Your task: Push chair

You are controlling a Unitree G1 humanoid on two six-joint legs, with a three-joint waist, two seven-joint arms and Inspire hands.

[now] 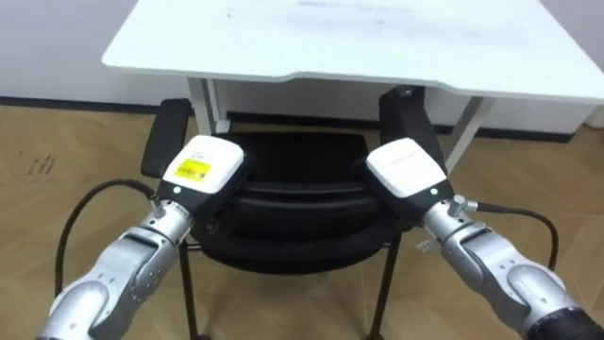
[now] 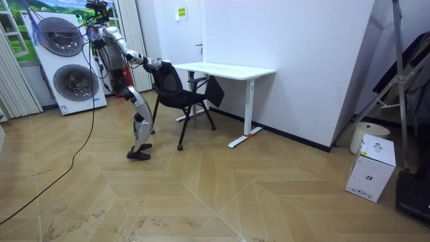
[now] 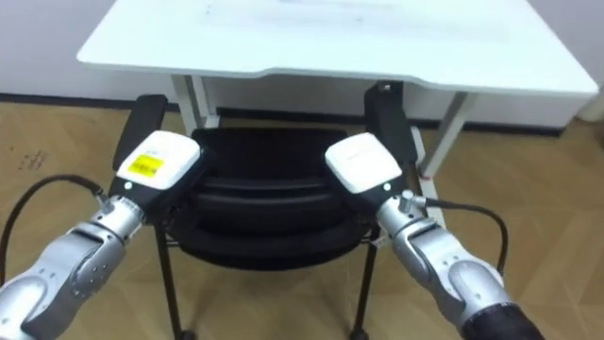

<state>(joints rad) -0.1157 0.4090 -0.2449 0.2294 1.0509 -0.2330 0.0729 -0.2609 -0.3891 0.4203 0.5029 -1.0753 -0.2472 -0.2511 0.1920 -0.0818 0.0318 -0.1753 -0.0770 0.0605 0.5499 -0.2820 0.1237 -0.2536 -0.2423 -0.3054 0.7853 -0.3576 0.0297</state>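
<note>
Your left hand (image 1: 203, 165) and right hand (image 1: 408, 168) rest on the chair (image 1: 293, 203) back, one at each end. Their fingers are hidden behind it, so you cannot tell the grip. The chair stands just before the surface (image 1: 359, 42), facing it.

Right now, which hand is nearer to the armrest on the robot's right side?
Right. The right hand is at the chair back just beside that armrest; the left hand is at the back's far end, near the other armrest.
</note>
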